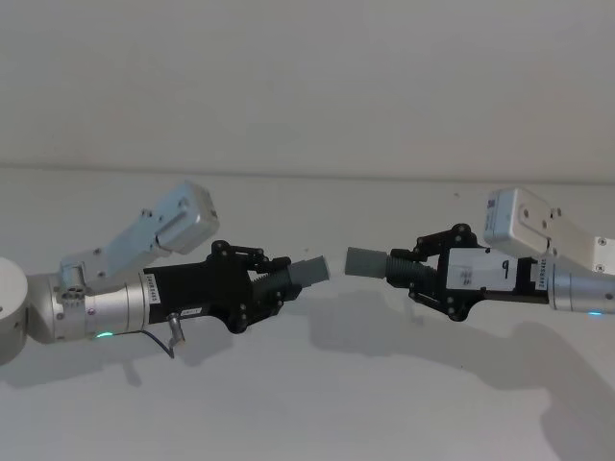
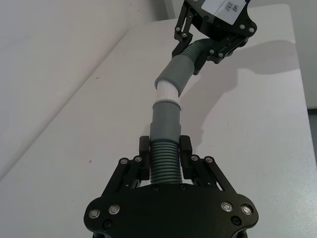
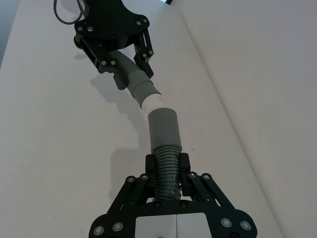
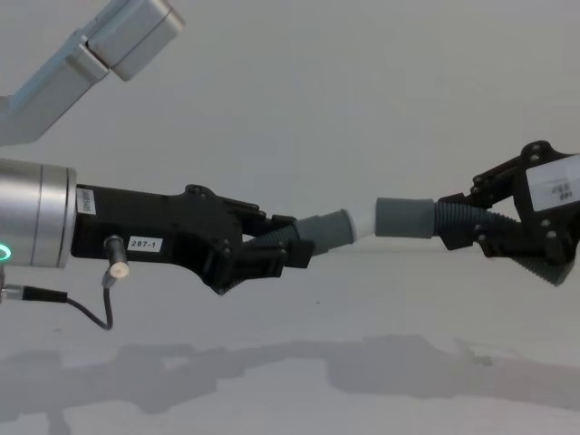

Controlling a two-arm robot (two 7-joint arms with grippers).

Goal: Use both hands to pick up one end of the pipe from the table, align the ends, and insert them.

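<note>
With the left gripper [image 4: 281, 245] clamping the white-tipped pipe end [image 4: 331, 228] and the right gripper [image 4: 471, 227] clamping the sleeve end [image 4: 405, 217] above the table [image 4: 290, 381], both lifted (nearly aligned, judging by the wrist views), insertion remains.

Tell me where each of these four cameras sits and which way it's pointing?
Head view: high up, looking down at both arms, left gripper and right gripper, holding hose pieces over the table.
Chest view: lower, side-on; the white tip meets the wider sleeve.
Left wrist view: looks along its own fingers towards the other gripper.
Right wrist view: the same, reversed; its fingers show.
Both wrist views share the two cuffs meeting.
</note>
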